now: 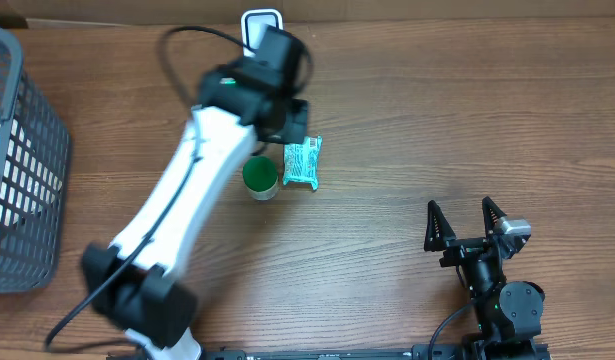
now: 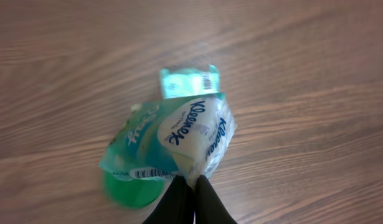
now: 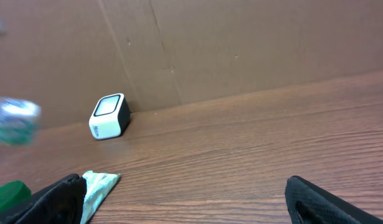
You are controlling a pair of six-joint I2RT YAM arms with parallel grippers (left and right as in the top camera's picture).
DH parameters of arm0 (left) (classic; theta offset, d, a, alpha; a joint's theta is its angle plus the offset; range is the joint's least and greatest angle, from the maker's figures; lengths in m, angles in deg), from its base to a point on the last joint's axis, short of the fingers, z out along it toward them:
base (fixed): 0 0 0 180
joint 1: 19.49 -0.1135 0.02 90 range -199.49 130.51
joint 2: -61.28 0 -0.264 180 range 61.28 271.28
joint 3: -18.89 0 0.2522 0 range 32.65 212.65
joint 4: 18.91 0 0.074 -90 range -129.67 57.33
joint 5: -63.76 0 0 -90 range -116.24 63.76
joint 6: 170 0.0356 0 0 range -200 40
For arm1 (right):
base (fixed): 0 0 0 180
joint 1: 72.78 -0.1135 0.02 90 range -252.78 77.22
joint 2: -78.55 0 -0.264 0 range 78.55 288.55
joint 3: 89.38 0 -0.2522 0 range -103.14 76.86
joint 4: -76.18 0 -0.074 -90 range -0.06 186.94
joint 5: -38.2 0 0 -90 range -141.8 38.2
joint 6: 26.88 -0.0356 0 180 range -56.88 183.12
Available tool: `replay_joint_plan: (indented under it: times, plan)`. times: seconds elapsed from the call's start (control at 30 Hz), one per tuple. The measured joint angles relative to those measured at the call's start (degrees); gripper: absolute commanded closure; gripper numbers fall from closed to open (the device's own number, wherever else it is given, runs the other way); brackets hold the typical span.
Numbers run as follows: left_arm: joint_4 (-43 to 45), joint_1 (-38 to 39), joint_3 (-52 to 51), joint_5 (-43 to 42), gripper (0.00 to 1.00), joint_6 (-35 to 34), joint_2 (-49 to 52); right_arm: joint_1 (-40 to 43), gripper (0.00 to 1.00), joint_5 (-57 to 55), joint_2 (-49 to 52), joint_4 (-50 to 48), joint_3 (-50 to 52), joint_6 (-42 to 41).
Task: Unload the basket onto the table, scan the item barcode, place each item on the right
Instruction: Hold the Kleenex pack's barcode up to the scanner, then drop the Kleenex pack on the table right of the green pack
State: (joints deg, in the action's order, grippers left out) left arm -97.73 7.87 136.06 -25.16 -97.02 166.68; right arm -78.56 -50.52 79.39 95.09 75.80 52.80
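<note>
Kleenex pack [image 2: 191,130] pinched in my left tool [image 2: 190,182] half-hides the green cup [image 2: 126,190]. Arm's stretched toward the scanner [image 3: 110,116], right tool [image 1: 465,215] wide.

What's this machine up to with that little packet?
The left gripper is pinched shut on a Kleenex tissue pack, holding it up above the table, close to a small white barcode scanner that stands by the back wall. A second teal packet and a green round container lie on the table below. The right gripper sits open and empty off to the side.
</note>
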Motion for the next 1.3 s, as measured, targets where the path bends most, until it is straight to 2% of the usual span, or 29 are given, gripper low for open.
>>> replay_joint_plan:
  times: [0.3, 0.33, 0.4, 0.43, 0.5, 0.53, 0.63, 0.73, 0.9, 1.03, 1.2, 1.3]
  plan:
    - [8.2, 8.8, -0.2, -2.2, 0.95, -0.7, 12.0, 0.0, 0.00, 0.0, 0.0, 0.0, 0.0, 0.0]
    - [8.3, 9.3, -0.2, -2.4, 0.91, -0.7, 12.7, 0.0, 0.00, 0.0, 0.0, 0.0, 0.0, 0.0]
    - [8.3, 10.2, -0.2, -2.7, 0.58, -0.8, 13.7, 0.0, 0.00, 0.0, 0.0, 0.0, 0.0, 0.0]
    - [8.3, 10.5, -0.2, -2.8, 0.47, -0.8, 14.1, 0.0, 0.00, 0.0, 0.0, 0.0, 0.0, 0.0]
    - [8.0, 10.5, -0.2, -2.8, 0.28, -0.8, 14.6, 0.0, 0.00, 0.0, 0.0, 0.0, 0.0, 0.0]
    - [8.0, 10.4, -0.2, -2.8, 0.26, -0.9, 14.8, 0.0, 0.00, 0.0, 0.0, 0.0, 0.0, 0.0]
    - [7.1, 9.2, 0.0, -2.5, 0.26, -1.0, 14.7, 0.0, 0.00, 0.0, 0.0, 0.0, 0.0, 0.0]
    - [2.3, 6.5, 2.1, -2.1, 0.28, -1.0, 14.7, 0.0, 0.00, 0.0, 0.0, 0.0, 0.0, 0.0]
    - [-4.2, -2.7, 10.3, -1.9, 0.29, -1.0, 11.7, 0.0, 0.00, 0.0, 0.0, 0.0, 0.0, 0.0]
    - [-5.9, -14.1, 15.3, -1.7, 0.29, -1.0, 3.5, 0.0, 0.00, 0.0, 0.0, 0.0, 0.0, 0.0]
    - [-7.1, -34.9, 18.1, -1.0, 0.32, -1.0, -8.0, 0.0, 0.00, 0.0, 0.0, 0.0, 0.0, 0.0]
    - [-9.0, -47.7, 18.4, -0.4, 0.33, -0.9, -10.5, 0.0, 0.00, 0.0, 0.0, 0.0, 0.0, 0.0]
